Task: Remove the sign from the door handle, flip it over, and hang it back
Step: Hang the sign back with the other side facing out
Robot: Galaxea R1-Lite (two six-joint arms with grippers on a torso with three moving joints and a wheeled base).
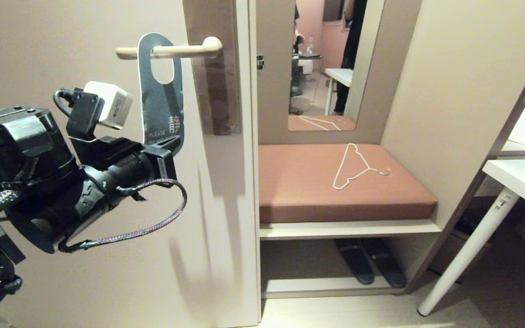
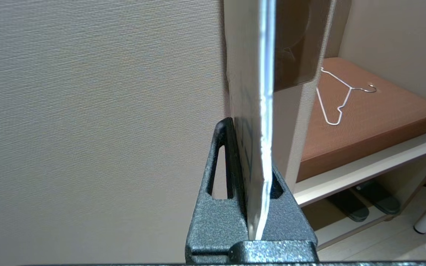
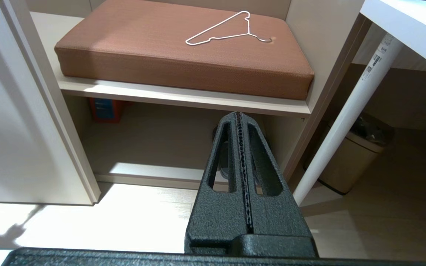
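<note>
The sign (image 1: pixel 162 105) hangs by its big hole on the door handle (image 1: pixel 167 51), a cream lever on a tall brownish plate. Its blue-grey face with "PLEASE DO" lettering is turned toward me. My left gripper (image 1: pixel 171 143) reaches in from the left and is shut on the sign's lower end. In the left wrist view the sign (image 2: pixel 266 92) stands edge-on, pinched between the two black fingers (image 2: pixel 227 155) of the left gripper (image 2: pixel 252 147). My right gripper (image 3: pixel 239 116) is out of the head view, held low before the bench, shut with nothing in it.
A white wire hanger (image 1: pixel 356 166) lies on the brown cushion (image 1: pixel 299 191) of a bench right of the door. Dark slippers (image 1: pixel 372 266) sit under it. A white table (image 1: pixel 524 180) with a slanted leg stands at the right. A person shows in the mirror (image 1: pixel 331 59). A bin (image 3: pixel 353 162) stands under the table.
</note>
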